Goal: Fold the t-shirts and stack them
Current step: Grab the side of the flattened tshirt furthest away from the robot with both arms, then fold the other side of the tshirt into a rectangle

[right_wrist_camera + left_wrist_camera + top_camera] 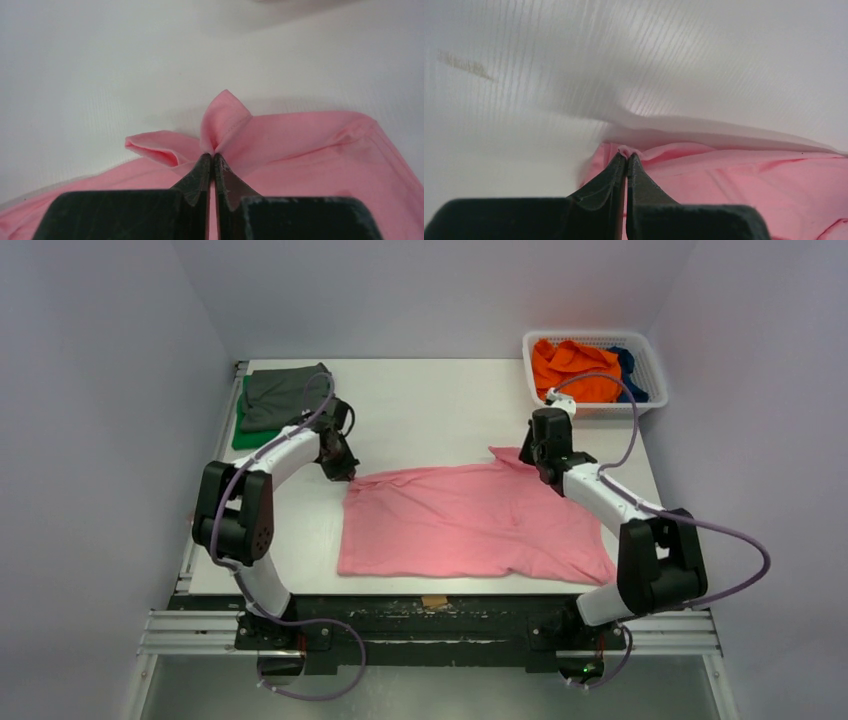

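The pink t-shirt [470, 525] lies spread out on the white table [430, 400], close to the front edge and between the two arms. The left gripper [626, 156] is at the shirt's far left corner. Its fingers are pressed together, with a tiny bit of pink cloth pinched at the tips. The right gripper [212, 156] is at the far right corner, squeezed tight on a fold that pokes up. Farther back on the left, a grey t-shirt [285, 395] lies on a green t-shirt [245, 432]. At the far right sits a white mesh basket [590, 338] with an orange t-shirt [570, 368] and a dark blue t-shirt [630, 370] inside.
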Controlling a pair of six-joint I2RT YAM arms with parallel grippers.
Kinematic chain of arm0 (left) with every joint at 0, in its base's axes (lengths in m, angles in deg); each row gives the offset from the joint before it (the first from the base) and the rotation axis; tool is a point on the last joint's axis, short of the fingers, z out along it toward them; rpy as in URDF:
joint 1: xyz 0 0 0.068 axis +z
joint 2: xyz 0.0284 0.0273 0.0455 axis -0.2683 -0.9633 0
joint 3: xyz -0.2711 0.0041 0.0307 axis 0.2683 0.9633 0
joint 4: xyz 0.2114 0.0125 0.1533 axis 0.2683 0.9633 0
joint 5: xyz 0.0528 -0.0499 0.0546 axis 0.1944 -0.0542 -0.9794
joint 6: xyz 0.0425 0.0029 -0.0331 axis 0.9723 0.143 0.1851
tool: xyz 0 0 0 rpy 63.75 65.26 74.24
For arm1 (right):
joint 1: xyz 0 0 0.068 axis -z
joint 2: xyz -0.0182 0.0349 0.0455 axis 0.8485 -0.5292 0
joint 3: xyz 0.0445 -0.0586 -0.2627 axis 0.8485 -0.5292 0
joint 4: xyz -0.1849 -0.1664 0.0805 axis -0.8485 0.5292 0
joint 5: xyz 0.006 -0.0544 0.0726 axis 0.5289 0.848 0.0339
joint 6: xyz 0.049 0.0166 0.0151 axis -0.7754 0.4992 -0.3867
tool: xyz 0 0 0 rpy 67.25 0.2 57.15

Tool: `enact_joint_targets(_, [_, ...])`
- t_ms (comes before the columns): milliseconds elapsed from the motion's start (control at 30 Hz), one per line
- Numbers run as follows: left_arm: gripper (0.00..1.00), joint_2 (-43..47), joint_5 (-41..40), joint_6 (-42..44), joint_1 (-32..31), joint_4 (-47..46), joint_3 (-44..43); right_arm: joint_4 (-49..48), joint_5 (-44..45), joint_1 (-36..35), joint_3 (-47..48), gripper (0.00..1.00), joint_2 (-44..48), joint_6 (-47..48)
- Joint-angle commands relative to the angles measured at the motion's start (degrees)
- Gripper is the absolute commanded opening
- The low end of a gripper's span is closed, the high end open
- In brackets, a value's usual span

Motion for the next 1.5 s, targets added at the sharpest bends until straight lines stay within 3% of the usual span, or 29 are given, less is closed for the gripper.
enact_joint_targets(0, [0.0,6.6,0.6,-0.1,-0.5,-2.6,4.3,3.0,4.4,-1.3,-4.6,0.0,9.7,-1.4])
enact_joint_targets(467, [0.0,18.9,-0.1,-0.4,-1.5,-5.0,17.4,21.8,4.6,-2.0,-17.4,0.0,36.0,-7.6])
enact_joint_targets(733, [0.0,24.8,1.3,-0.9,-2.7,-6.5,24.5,40.9,10.8,-2.0,-18.3,0.01,46.8,-20.9])
enact_joint_targets(833, [0.0,26.2,1.4,-1.5,-3.3,-7.1,26.5,42.2,11.3,-2.0,-18.8,0.02,49.9,-22.4])
enact_joint_targets(1000, [0.0,26.6,-0.9,-2.2,-3.7,-4.6,27.3,46.4,8.0,-2.0,-19.0,0.12,50.4,-27.1])
enact_joint_targets(1033, [0.0,26.9,-1.8,-2.5,-3.7,-3.5,27.4,47.0,7.2,-2.0,-19.0,0.21,51.0,-27.7])
enact_joint_targets(1067, [0.07,27.4,-2.7,-2.7,-3.7,-2.4,27.4,48.1,7.0,-2.0,-18.7,0.34,52.1,-28.8])
enact_joint_targets(1133, [0.3,28.9,-4.5,-3.1,-3.7,0.2,27.4,51.0,9.3,-2.0,-17.3,0.48,55.5,-32.0])
enact_joint_targets(1267, [0.53,34.3,-5.5,-3.2,-3.7,5.0,26.6,51.2,13.4,-2.0,-15.0,0.56,65.9,-33.5])
enact_joint_targets(1400, [0.96,40.5,-4.1,-2.4,-3.8,5.9,25.9,41.6,9.3,-2.0,-16.4,0.79,70.3,-27.7])
enact_joint_targets(1467, [1.0,40.8,-0.6,-1.3,-3.9,4.3,24.9,37.8,6.3,-2.0,-17.4,0.82,67.5,-24.9])
